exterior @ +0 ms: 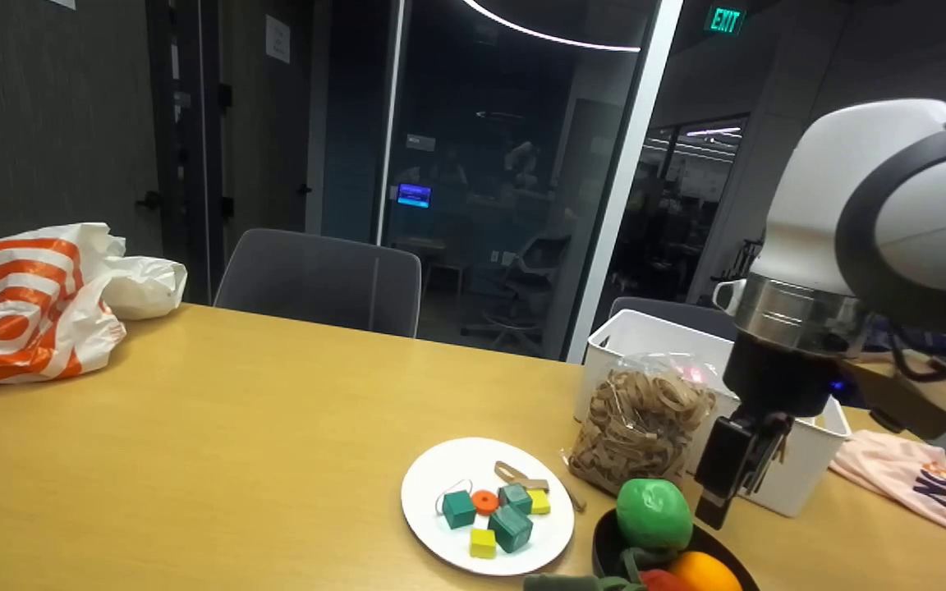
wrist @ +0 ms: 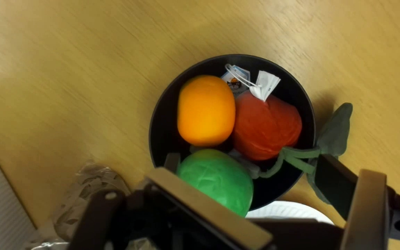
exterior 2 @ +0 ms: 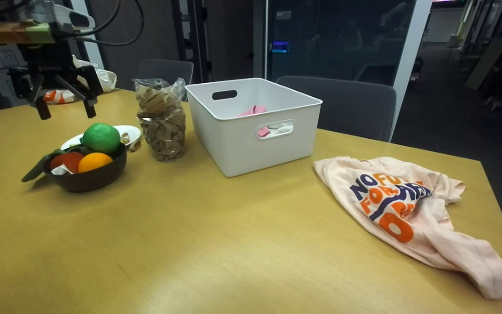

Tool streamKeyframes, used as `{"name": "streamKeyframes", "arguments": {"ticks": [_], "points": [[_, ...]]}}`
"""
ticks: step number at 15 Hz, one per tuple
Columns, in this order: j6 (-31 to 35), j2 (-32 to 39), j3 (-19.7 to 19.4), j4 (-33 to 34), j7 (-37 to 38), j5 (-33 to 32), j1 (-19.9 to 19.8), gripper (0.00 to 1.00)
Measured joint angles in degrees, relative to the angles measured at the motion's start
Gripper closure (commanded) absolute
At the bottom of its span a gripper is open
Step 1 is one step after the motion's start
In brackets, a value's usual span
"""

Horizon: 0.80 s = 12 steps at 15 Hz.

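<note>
Green round fruit [exterior 2: 101, 138]: one, seated in a black bowl [exterior 2: 89, 179], rising above the rim. Gripper [exterior 2: 67, 114]: above the bowl, fingers spread apart, tips just over the fruit, a slim gap between. Also in bowl: orange [wrist: 206, 111]; red fruit [wrist: 266, 128] beside white paper tag [wrist: 268, 83]. Dark green leaf [wrist: 335, 133]: outside the bowl, its stem crossing the rim. White plate [exterior: 473, 460]: just beside the bowl, little room between; bears green blocks [exterior: 511, 527], yellow blocks [exterior: 482, 543], orange-red ring [exterior: 485, 502]. Clear bag of tan bands [exterior 2: 162, 131]: upright, between plate and white bin [exterior 2: 255, 155]. Wooden table [exterior 2: 190, 261]: broad stretch separates bowl from pale pink printed shirt [exterior 2: 390, 209], which lies near the edge. White shopping bag [exterior: 21, 320]: well apart from plate, near the far edge. Grey chair [exterior: 317, 279]: beyond that edge.
</note>
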Motion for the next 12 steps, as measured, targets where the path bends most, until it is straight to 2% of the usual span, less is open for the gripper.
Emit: {"name": "streamKeyframes", "arguments": {"ticks": [3,12], "points": [[-0.39,3.11,0.01,1.78,-0.55,0.4,0.75,0.0],[2.61,4.02,0.77,-0.04,0.82,-0.5,1.38,0.0]]}}
